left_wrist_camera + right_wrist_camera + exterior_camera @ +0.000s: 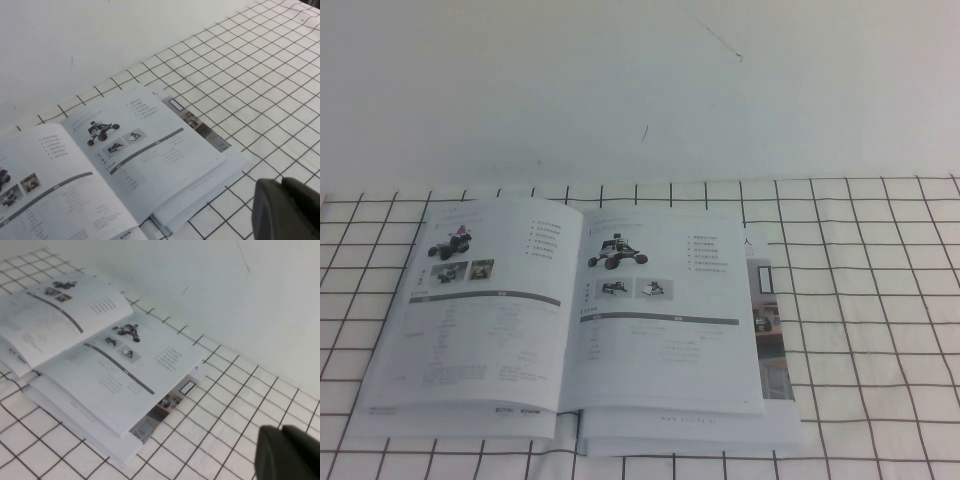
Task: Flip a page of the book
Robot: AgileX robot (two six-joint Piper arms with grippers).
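Note:
The book (490, 330) lies open on the checkered cloth, left of the middle in the high view. Its right-hand page (665, 320) shows a low black wheeled vehicle, two small photos, a grey bar and a table, and it lies flat on the stack beneath it. This page (155, 150) appears in the left wrist view, and again as the nearer sheet (125, 375) in the right wrist view. My left gripper (281, 182) hovers shut over bare cloth off the book's near right corner. The right gripper (281, 429) is shut too, above the cloth to the book's right. Neither arm shows in the high view.
A black-and-white grid cloth (880, 300) covers the table, and a white wall (640, 80) rises right behind it. A coloured leaf (772, 330) sticks out from under the right-hand page.

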